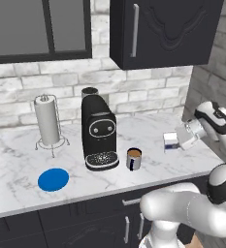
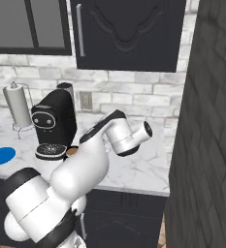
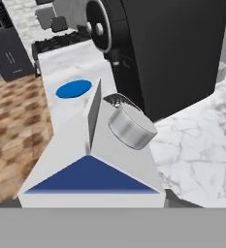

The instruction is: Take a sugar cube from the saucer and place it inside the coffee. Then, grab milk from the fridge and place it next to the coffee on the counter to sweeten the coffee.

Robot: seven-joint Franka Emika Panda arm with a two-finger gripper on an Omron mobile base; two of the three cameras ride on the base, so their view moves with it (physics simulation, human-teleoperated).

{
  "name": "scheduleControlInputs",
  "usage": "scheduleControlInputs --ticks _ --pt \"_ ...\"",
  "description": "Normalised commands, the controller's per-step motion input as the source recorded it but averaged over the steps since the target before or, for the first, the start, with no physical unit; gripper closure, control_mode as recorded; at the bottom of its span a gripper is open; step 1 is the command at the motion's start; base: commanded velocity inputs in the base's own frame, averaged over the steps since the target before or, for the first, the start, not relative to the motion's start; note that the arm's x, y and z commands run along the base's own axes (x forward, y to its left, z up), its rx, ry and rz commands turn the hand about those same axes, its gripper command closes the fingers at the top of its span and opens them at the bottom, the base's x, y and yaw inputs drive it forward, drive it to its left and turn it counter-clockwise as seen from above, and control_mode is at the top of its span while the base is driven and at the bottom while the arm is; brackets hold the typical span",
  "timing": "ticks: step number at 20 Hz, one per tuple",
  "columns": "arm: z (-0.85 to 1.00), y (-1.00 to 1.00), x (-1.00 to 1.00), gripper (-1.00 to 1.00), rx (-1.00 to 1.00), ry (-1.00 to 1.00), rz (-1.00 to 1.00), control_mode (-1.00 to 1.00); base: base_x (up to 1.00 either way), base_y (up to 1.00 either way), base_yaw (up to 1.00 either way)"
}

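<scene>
My gripper (image 1: 177, 140) is shut on the milk (image 1: 170, 142), a small white carton with a blue band, held at the right end of the counter (image 1: 17, 160). Whether the carton touches the marble I cannot tell. The coffee (image 1: 134, 159), a grey mug with brown liquid, stands to the left of the carton beside the black machine. In the hand view the milk (image 3: 90, 164) lies close below the lens, with the coffee (image 3: 131, 127) just beyond it. The blue saucer (image 1: 53, 179) lies flat at the counter's front left, bare on top. The sugar cube and the fridge are out of view.
A black coffee machine (image 1: 100, 133) stands mid-counter beside the mug. A paper towel holder (image 1: 47, 121) is at the back left. A dark wall cabinet (image 1: 163, 29) hangs above. A tall grey brick wall (image 2: 211, 121) closes off the counter's right end.
</scene>
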Motion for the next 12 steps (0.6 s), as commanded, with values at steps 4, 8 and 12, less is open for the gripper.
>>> scheduleControlInputs --ticks 4,8,12 --pt "-0.43 0.17 0.24 1.0 0.05 0.0 0.0 -1.0 0.0 0.0 0.0" --pt "-0.4 0.31 0.19 1.0 0.04 0.0 0.0 -1.0 0.0 0.0 0.0" --pt "-0.29 0.32 0.42 1.0 0.02 0.0 0.0 -1.0 0.0 0.0 0.0"
